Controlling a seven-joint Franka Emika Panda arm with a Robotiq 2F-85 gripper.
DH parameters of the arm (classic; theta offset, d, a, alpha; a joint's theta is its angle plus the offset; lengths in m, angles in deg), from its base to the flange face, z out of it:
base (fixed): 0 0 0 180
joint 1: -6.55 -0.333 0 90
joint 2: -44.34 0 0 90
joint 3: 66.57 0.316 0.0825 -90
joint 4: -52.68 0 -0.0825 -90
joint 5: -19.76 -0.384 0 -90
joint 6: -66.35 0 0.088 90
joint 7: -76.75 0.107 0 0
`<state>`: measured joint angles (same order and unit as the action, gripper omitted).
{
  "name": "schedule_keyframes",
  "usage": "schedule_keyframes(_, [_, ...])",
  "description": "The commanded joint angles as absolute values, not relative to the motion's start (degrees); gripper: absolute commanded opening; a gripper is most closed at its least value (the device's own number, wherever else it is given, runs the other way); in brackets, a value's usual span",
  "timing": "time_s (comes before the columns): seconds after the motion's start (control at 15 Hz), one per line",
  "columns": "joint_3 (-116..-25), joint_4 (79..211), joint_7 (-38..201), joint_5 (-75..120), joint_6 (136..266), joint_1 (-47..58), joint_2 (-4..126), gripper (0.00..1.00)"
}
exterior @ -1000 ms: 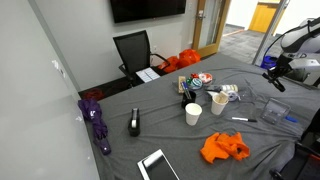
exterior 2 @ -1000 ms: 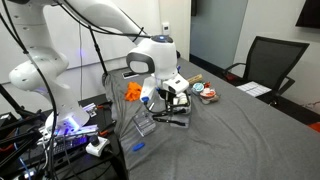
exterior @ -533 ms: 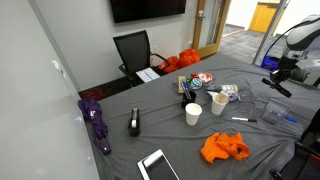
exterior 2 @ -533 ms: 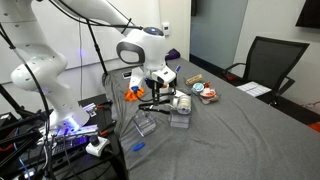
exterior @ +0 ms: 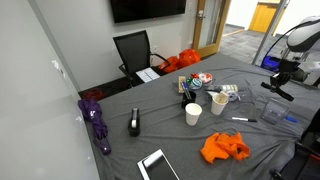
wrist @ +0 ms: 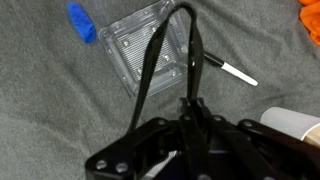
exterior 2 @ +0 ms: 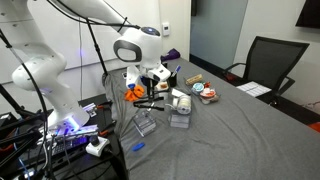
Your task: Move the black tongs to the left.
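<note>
My gripper (wrist: 190,105) is shut on the black tongs (wrist: 150,70). Their two thin arms run up the wrist view to the joined end near the top edge. The tongs hang in the air over a clear plastic tray (wrist: 150,45) on the grey cloth. In both exterior views the gripper (exterior: 278,82) (exterior 2: 156,92) is above the table's end near the robot base. The tongs (exterior 2: 150,103) stick out sideways below it, and they also show in an exterior view (exterior: 272,88).
A white pen (wrist: 235,72), a blue object (wrist: 80,22), a white cup (wrist: 295,122) and orange cloth (wrist: 310,20) lie around the tray. Farther along the table are two cups (exterior: 193,114), a black block (exterior: 134,122), a tablet (exterior: 157,165) and a purple umbrella (exterior: 96,122).
The gripper has held the tongs up off the table surface and carried them a little toward the table's end; it has stayed shut on them.
</note>
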<state>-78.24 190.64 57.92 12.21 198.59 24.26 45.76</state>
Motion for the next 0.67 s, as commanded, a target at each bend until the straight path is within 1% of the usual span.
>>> schedule_keyframes(0.0, [-79.27, 190.59, 57.93, 12.22, 198.46, 23.24, 45.74, 0.08])
schedule_keyframes(0.07, [-79.07, 190.59, 58.22, 12.53, 197.63, 23.02, 45.39, 0.02])
schedule_keyframes(0.27, [-78.07, 192.49, 59.19, 14.71, 196.71, 21.39, 43.57, 0.02])
schedule_keyframes(0.6, [-75.18, 198.13, 60.23, 16.90, 199.17, 16.42, 40.60, 0.02])
